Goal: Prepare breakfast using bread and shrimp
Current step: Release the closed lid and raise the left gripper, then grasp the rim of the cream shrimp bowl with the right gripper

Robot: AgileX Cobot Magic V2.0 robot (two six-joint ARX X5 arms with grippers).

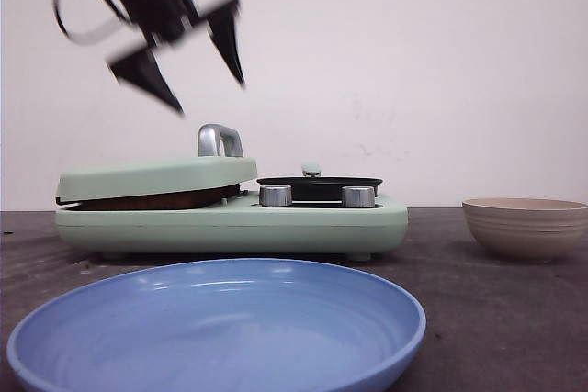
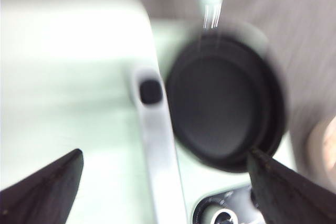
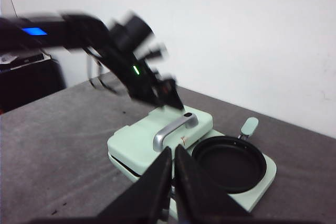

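Note:
A mint-green breakfast maker (image 1: 230, 227) stands mid-table with its lid (image 1: 156, 176) down. A brown strip (image 1: 152, 200) shows in the slit under the lid and looks like bread crust; the rest is hidden. The shrimp is out of view. My left gripper (image 1: 209, 98) hangs open and empty well above the lid's silver handle (image 1: 219, 140). In the blurred left wrist view, the left gripper (image 2: 165, 153) straddles the handle (image 2: 157, 150) and the edge of the black pan (image 2: 223, 108). My right gripper (image 3: 173, 149) is shut on nothing, high and back from the machine (image 3: 157, 145).
An empty black pan (image 1: 319, 183) sits on the machine's right half, behind two silver knobs (image 1: 275, 196). A large blue plate (image 1: 220, 337) lies at the near edge. A beige bowl (image 1: 525, 227) stands to the right. The left arm (image 3: 121, 51) reaches over the lid.

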